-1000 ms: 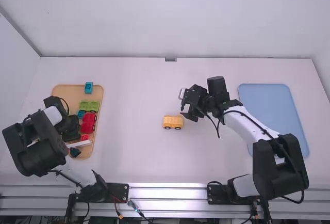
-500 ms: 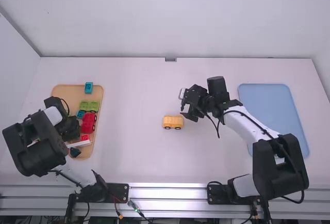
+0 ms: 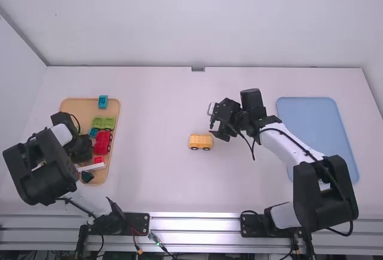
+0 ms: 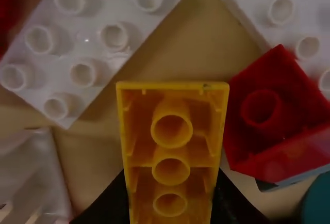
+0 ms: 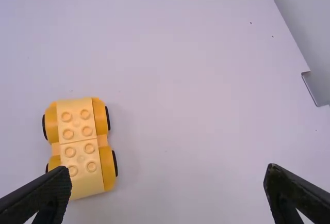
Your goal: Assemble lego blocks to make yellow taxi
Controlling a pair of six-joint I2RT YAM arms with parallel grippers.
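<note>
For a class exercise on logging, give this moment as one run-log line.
left tool: shut on yellow block, over tan tray | right tool: open, empty, near yellow wheeled base on table | block: not on base

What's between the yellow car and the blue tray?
In the high view, the right arm: its open hand is on the side of the yellow car towards the blue tray, with bare table around it.

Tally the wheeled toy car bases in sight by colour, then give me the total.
Yellow car base: 1
Green car base: 1
Red car base: 1
Total: 3
The left arm covers part of the orange tray, so any hidden there are uncounted.
</note>
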